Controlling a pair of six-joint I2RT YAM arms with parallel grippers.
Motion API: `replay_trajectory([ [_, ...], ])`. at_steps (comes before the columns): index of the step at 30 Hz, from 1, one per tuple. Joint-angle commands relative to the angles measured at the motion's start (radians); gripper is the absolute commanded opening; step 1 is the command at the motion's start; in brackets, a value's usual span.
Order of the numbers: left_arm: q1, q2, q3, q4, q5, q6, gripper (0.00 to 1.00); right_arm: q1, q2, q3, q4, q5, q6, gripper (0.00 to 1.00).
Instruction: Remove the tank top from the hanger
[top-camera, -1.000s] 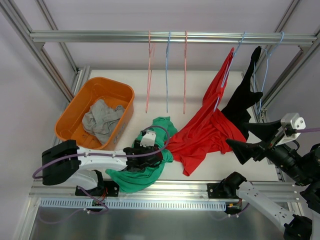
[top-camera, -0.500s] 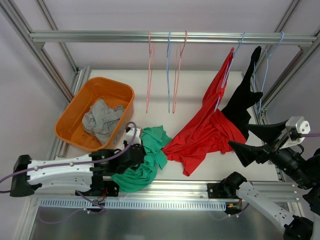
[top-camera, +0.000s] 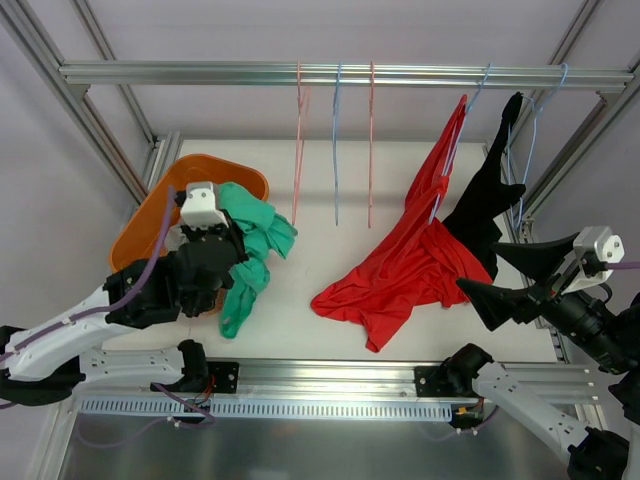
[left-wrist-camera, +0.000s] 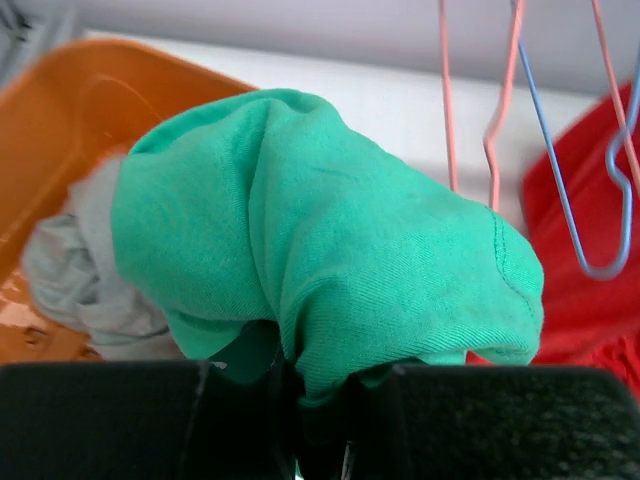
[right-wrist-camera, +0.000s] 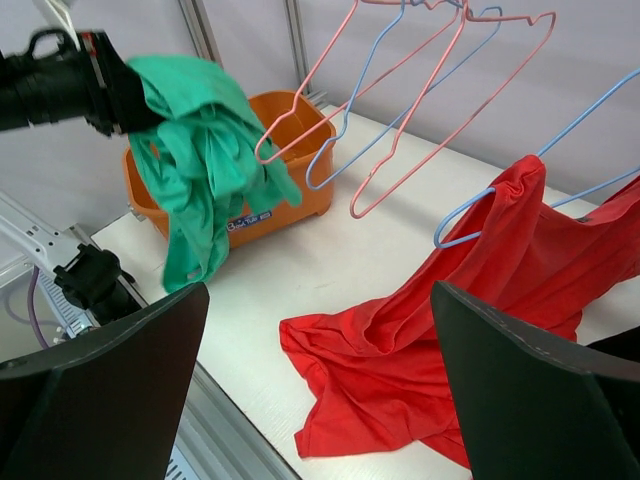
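- Your left end effector (left-wrist-camera: 320, 425) is pinched shut on the green knit tank top (left-wrist-camera: 320, 250). The left wrist view shows the fabric bunched between the black pads, a grip the top view hides under the wrist.
- The top view places that green tank top (top-camera: 250, 250) lifted off the white desk (top-camera: 290, 295), dangling at the near-right rim of the orange plastic bin (top-camera: 140, 225), its right tip close to the leftmost pink hanger.
- The left wrist view looks into the bin and shows a crumpled grey cloth (left-wrist-camera: 70, 270).
- Your right end effector (right-wrist-camera: 315, 385) is spread wide and grips nothing.
- The right wrist view shows the red jersey top (right-wrist-camera: 470, 290) draped from a blue wire hanger (top-camera: 482, 82), its lower part heaped on the desk.
- The top view adds a black garment (top-camera: 490, 190) hung beside the red jersey top and three bare wire hangers (top-camera: 335, 150) on the aluminium rail (top-camera: 200, 73).
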Motion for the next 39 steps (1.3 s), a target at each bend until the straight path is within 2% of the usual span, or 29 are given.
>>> replay_trajectory([
  [1, 0.077, 0.018, 0.141, -0.021, -0.109, 0.175, 0.0, -0.003, 0.025, 0.037, 0.046, -0.025, -0.013, 0.99],
  [3, 0.161, 0.049, 0.216, -0.019, -0.086, 0.239, 0.0, -0.001, 0.028, 0.046, 0.046, -0.028, -0.016, 1.0],
  [9, 0.295, 0.153, 0.429, -0.012, -0.078, 0.415, 0.0, -0.003, 0.051, 0.075, 0.057, -0.049, -0.014, 1.0],
  [12, 0.453, 0.207, 0.554, 0.004, 0.055, 0.503, 0.0, -0.001, 0.069, 0.086, 0.057, -0.057, -0.014, 1.0],
  [13, 0.55, 0.244, 0.586, 0.007, 0.144, 0.528, 0.0, -0.003, 0.074, 0.091, 0.059, -0.057, -0.014, 0.99],
  [15, 0.634, 0.285, 0.672, 0.013, 0.225, 0.575, 0.0, -0.003, 0.08, 0.094, 0.062, -0.065, -0.013, 1.0],
  [17, 0.758, 0.353, 0.738, 0.013, 0.349, 0.588, 0.0, -0.003, 0.088, 0.091, 0.069, -0.063, -0.013, 0.99],
  [19, 0.826, 0.394, 0.758, 0.011, 0.419, 0.583, 0.0, -0.001, 0.092, 0.089, 0.068, -0.046, -0.01, 1.0],
  [20, 0.876, 0.402, 0.758, 0.013, 0.49, 0.58, 0.0, -0.001, 0.095, 0.086, 0.068, -0.017, -0.005, 0.99],
  [23, 0.947, 0.439, 0.758, 0.016, 0.575, 0.575, 0.0, -0.003, 0.117, 0.086, 0.057, 0.039, 0.013, 1.0],
  [27, 0.967, 0.451, 0.721, 0.014, 0.629, 0.556, 0.0, -0.003, 0.161, 0.079, 0.045, 0.139, 0.027, 1.0],
  [33, 0.985, 0.364, 0.451, 0.024, 0.609, 0.448, 0.0, -0.003, 0.27, 0.089, 0.031, 0.247, 0.043, 0.99],
  [39, 1.027, 0.316, 0.191, 0.021, 0.627, 0.281, 0.0, -0.003, 0.358, 0.117, 0.037, 0.234, 0.038, 1.0],
])
